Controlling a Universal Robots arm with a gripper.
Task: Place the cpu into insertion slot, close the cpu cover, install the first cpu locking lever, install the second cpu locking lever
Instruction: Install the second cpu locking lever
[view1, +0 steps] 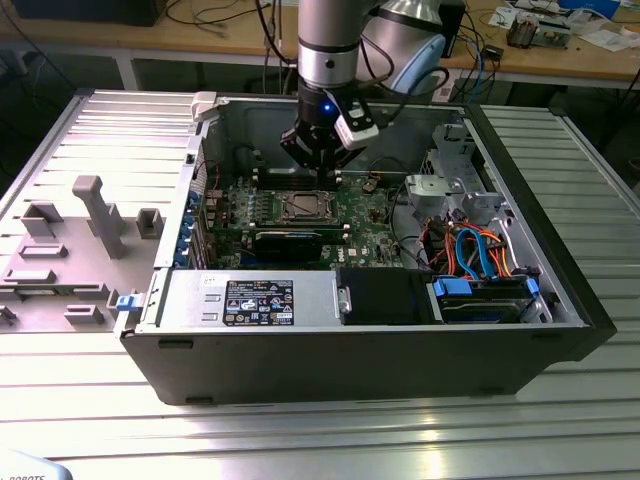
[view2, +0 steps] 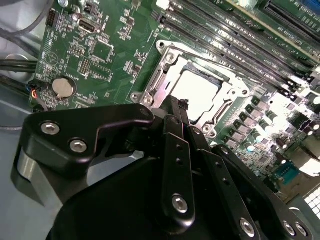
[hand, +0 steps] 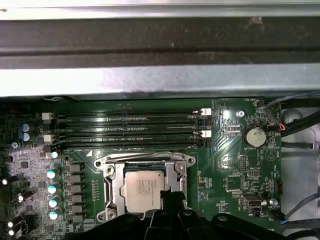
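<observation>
The cpu (hand: 143, 187) already lies in its socket just under the tool (hand: 172, 197), and the cover (hand: 114, 186) seems closed around it, so the two levers probably remain; the tool's fingers (view2: 176, 127) look pressed together, holding nothing.

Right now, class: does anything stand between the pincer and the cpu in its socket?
Nothing visible does. The pincer hangs just over the cpu, which already lies in the socket with the cpu cover around it.
</observation>
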